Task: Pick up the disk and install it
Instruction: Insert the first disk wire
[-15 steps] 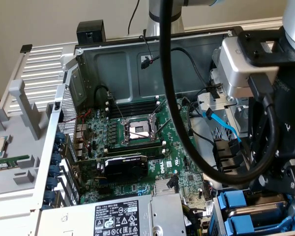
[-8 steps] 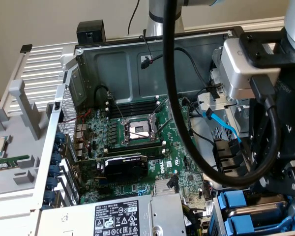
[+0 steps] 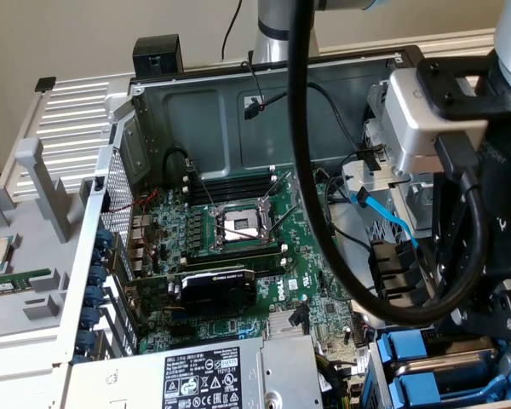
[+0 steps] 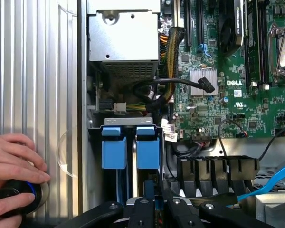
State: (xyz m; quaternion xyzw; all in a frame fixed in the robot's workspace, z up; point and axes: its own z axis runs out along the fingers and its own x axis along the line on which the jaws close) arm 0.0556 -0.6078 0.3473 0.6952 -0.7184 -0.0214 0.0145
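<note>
The disk (image 4: pixel 148 153) stands on edge in the drive bay at the corner of the open computer case, its blue plastic frame facing the wrist camera. A second blue frame (image 4: pixel 114 148) sits in the slot right beside it. My gripper (image 4: pixel 157 207) is at the disk's near end, its black fingers (image 4: pixel 141 209) drawn close together on the thin edge. In the exterior view the blue frames (image 3: pixel 411 349) lie at the lower right, under the arm's wrist (image 3: pixel 460 170).
The grey power-supply box (image 3: pixel 213 375) sits beside the bay, with the green motherboard (image 3: pixel 238 226) beyond it. A blue cable (image 4: pixel 270 183) and black cable loops (image 3: pixel 315 213) hang near the arm. A person's hand (image 4: pixel 12 159) rests on a black knob (image 4: pixel 9 197) on the ribbed table top beside the case.
</note>
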